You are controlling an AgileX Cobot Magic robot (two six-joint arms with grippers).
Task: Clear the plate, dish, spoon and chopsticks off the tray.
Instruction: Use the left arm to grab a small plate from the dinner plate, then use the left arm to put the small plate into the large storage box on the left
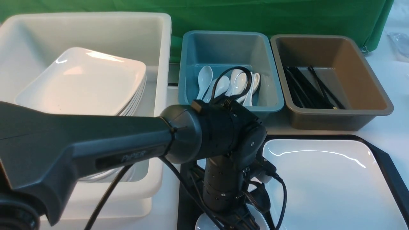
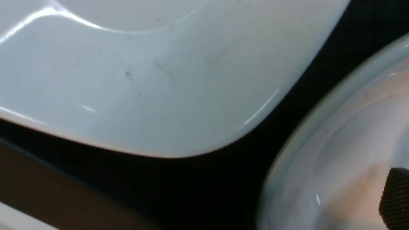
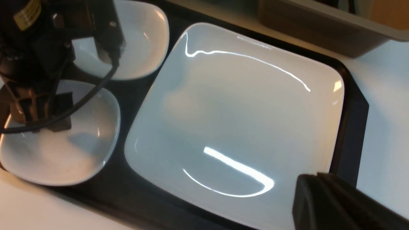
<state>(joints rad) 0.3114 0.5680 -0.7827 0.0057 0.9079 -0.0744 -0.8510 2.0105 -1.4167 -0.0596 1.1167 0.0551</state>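
We have the left end effector directly over the nearer dish on the tray's left side, jaws apart, one pad inside it. The plate lies just to its right. The right end effector, closed, sits farther off.

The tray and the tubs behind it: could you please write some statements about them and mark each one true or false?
1. The plate lies on the tray. True.
2. The teal tub holds chopsticks. False: it holds white spoons.
3. Two small dishes sit on the tray beside the plate. True.
4. The white tub is empty. False: a stack of plates lies in it.
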